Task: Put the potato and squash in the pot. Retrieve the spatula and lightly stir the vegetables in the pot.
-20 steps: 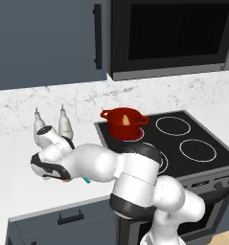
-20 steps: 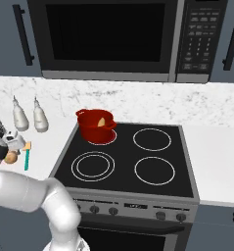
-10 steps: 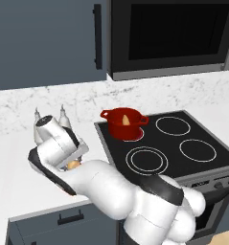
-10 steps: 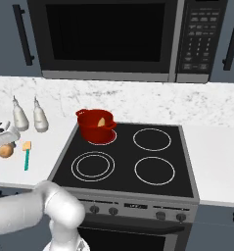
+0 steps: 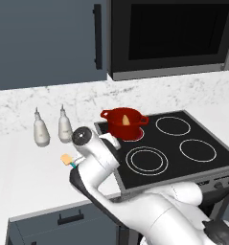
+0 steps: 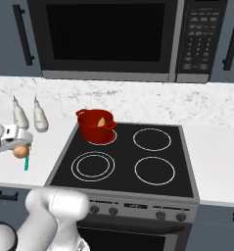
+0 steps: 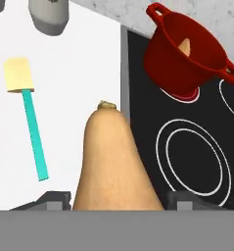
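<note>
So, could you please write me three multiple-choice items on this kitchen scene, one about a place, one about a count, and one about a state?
1. Where does the spatula lie?
A. inside the pot
B. on the white counter, left of the stove
C. on a burner

2. How many burner rings does the stove have?
A. two
B. four
C. six

3. What is the hand doing?
A. holding the squash
B. hanging open with nothing in it
C. gripping the spatula

Answers:
1. B, since the teal handle and yellow blade rest flat on the counter in the hand view.
2. B, as the right base view shows four white rings, with the pot standing on the rear left one.
3. A, because the squash sits between the fingertips, raised above the counter.
</note>
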